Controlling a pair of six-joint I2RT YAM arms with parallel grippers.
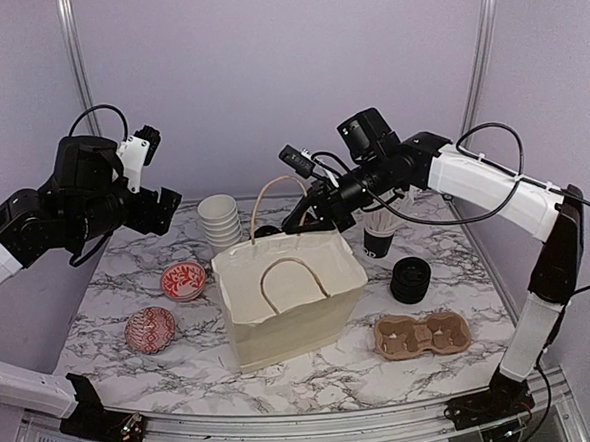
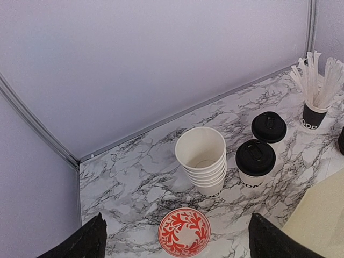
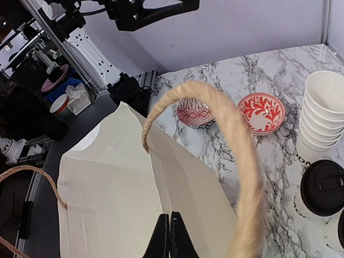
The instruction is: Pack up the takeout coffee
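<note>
Left pincer (image 2: 177, 244) gapes, right pincer (image 3: 169, 234) closed (at the paper bag (image 3: 107, 204)), above marbled table (image 1: 183, 353), lilac walls (image 1: 266, 72).

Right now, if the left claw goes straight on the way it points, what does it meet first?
Most likely the stack of lidless white paper cups: in the left wrist view it sits roughly ahead of the open left claw. Depth is unclear; the red-and-white patterned bowl lies nearer, below the claw's line.

Cream bag (image 1: 290, 301); red-patterned bowl (image 2: 184, 231); white coffee cups (image 2: 251, 180), black lids (image 2: 255, 157).
</note>
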